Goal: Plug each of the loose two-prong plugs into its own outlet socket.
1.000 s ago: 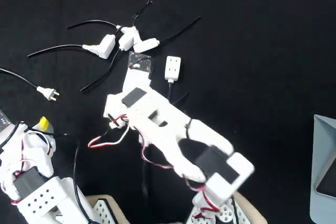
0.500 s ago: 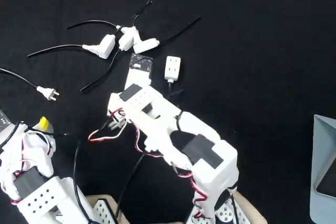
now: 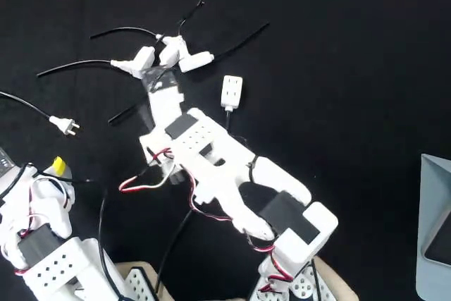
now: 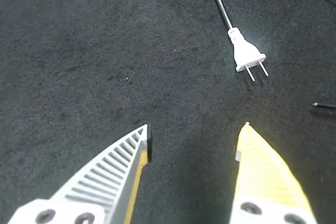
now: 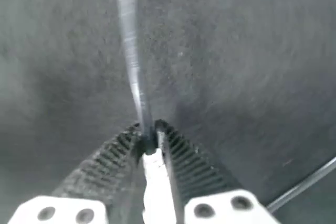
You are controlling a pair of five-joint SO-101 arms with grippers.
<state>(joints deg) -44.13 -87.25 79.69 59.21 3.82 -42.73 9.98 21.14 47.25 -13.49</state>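
My right gripper (image 5: 147, 128) is shut on a small white plug (image 5: 153, 167), whose thin cord (image 5: 129, 45) runs away over the black cloth. In the high view the right gripper (image 3: 160, 83) sits just below a cluster of three white outlet sockets (image 3: 170, 53). A separate white outlet socket (image 3: 231, 91) lies to its right. A loose white two-prong plug (image 3: 65, 125) lies at the left on its black cord. It lies ahead of my open left gripper (image 4: 195, 129) as a white plug (image 4: 245, 54), prongs bare, with nothing between the fingers.
Black cords (image 3: 70, 67) fan out from the socket cluster across the far left of the table. A grey container (image 3: 433, 230) stands at the right edge. The left arm's base (image 3: 42, 244) sits at the near left corner.
The right arm has swung left, carrying its gripper from beside the separate socket to just under the socket cluster. The left arm and the loose plug have stayed put.
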